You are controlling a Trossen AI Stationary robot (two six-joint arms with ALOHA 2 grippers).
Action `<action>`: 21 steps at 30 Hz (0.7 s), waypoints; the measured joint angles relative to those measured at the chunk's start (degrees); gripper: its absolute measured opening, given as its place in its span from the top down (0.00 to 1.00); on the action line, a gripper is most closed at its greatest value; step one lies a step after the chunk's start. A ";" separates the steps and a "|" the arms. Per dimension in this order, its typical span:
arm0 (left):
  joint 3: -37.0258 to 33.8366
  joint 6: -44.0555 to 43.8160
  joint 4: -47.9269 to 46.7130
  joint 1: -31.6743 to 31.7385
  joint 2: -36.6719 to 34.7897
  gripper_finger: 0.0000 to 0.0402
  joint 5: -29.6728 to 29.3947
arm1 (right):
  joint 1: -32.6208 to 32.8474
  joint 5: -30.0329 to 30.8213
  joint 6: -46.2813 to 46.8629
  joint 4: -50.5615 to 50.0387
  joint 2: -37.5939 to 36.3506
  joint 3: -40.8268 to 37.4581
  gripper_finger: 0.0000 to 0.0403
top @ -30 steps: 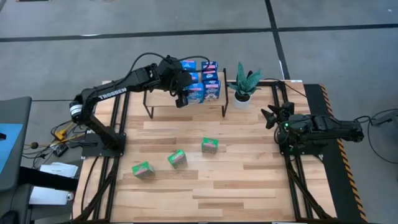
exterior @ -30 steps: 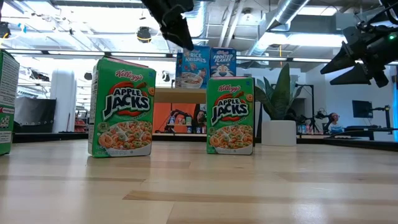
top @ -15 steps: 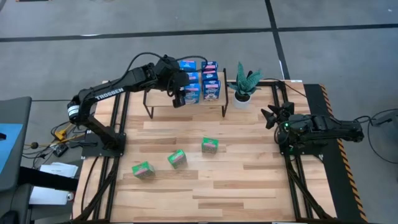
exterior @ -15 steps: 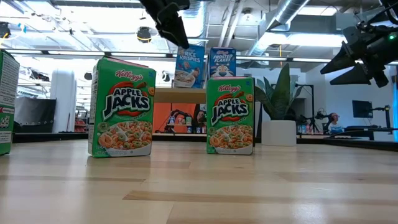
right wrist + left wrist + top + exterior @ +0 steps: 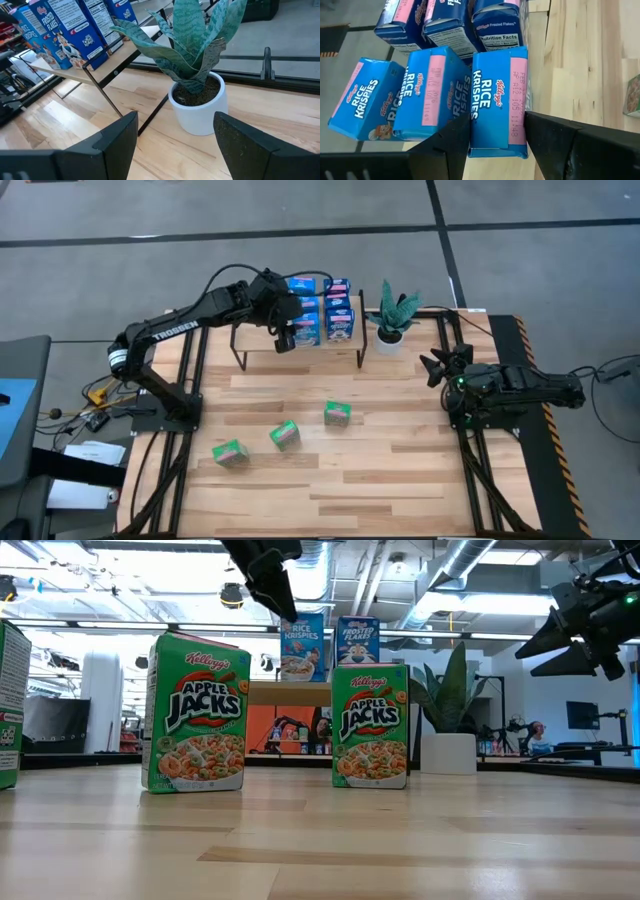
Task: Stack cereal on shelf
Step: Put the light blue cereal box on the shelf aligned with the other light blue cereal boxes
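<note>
Left gripper (image 5: 495, 135) sits part-open around a Rice Krispies box (image 5: 498, 100) over the shelf (image 5: 255, 342), fingers on its broad faces; contact looks like a grip, though it's hard to confirm. Light thin cardboard, crushable, slick print: take the broad panels, mild squeeze. Blue boxes stand just beside it. Three green boxes (image 5: 283, 435) wait on the wooden table (image 5: 400, 480). Right gripper (image 5: 175, 132) open, idle near the plant (image 5: 197, 75).

Low view: leftmost green cereal box (image 5: 8, 705) cut by picture edge, only a sliver shows. Shelf (image 5: 290, 692) mostly hidden behind 2 Apple Jacks boxes (image 5: 195, 712). Left wrist view: 3 dark-blue boxes (image 5: 452, 22) beyond the jaws cropped at the edge; Rice Krispies box (image 5: 497, 100) between the jaws, lower end partly hidden by the fingers (image 5: 450, 145).
</note>
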 joint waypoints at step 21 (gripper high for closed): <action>3.72 3.05 -4.18 -1.95 0.04 0.33 -6.08 | 0.00 0.00 0.00 0.11 0.00 0.00 0.29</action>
